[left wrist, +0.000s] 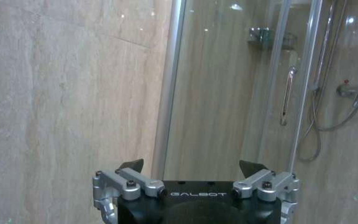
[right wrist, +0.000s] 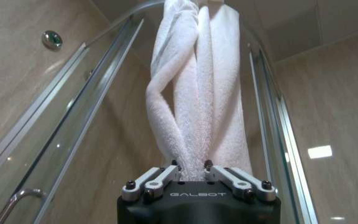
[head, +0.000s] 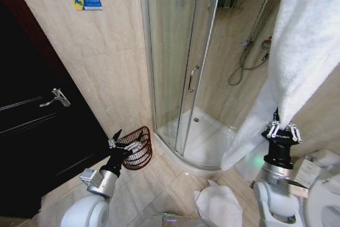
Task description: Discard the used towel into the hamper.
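Black hand (right wrist: 191,173), silver links, GALBOT mark

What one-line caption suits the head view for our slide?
Right gripper clamps the hanging white towel beside the shower, left gripper open before the hamper.

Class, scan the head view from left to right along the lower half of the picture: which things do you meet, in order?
Dark door → left gripper → hamper → shower enclosure's glass door → white towel on the floor → right gripper, shut on the hanging towel.
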Tool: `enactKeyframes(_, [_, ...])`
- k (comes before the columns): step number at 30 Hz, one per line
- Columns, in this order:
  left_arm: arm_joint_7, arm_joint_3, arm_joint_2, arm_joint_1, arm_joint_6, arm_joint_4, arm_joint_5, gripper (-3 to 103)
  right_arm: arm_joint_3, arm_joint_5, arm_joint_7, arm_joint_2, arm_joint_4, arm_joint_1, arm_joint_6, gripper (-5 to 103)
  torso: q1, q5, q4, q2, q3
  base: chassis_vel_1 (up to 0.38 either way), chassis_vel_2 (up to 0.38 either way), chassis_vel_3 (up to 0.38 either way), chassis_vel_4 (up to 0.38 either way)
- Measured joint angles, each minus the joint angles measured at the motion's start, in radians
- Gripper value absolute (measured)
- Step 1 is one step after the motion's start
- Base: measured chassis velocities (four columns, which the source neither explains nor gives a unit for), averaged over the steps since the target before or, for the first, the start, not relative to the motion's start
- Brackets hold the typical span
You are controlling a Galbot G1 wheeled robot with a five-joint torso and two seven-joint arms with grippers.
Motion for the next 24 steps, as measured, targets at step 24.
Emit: enactKeyframes(24, [0.000,0.000,0.000,0.000,0.000,0.000,0.000,100,-0.070,-0.124,0.061,0.037,-0.050,0.010,0.077,11,0.000,-0.0002,0.0000,0.000,0.000,0.000,0.000,0.000,0.000])
